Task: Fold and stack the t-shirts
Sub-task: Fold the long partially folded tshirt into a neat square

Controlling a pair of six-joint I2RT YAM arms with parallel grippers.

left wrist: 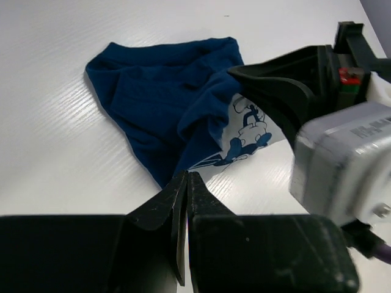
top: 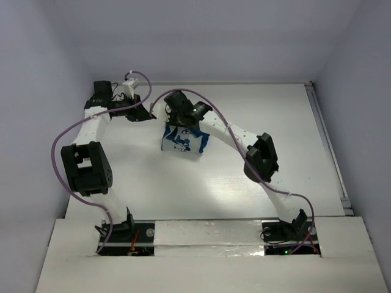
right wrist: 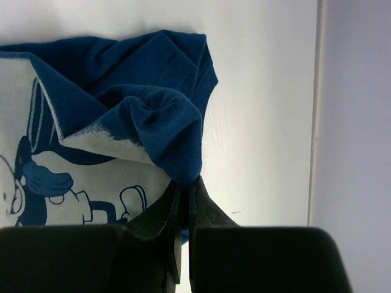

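The right gripper (right wrist: pixel 183 186) is closed narrow on a raised fold at the edge of the shirt (right wrist: pixel 122 79). The shirt lies crumpled on the table (left wrist: pixel 61 171), in the far middle part, with its print partly showing. The left gripper (left wrist: pixel 186 183) is fully closed and holds nothing. Its tips are just beside the shirt's corner.

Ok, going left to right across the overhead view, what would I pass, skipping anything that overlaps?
Left arm's elbow → t-shirt → right arm's elbow → rail along the table's right edge.
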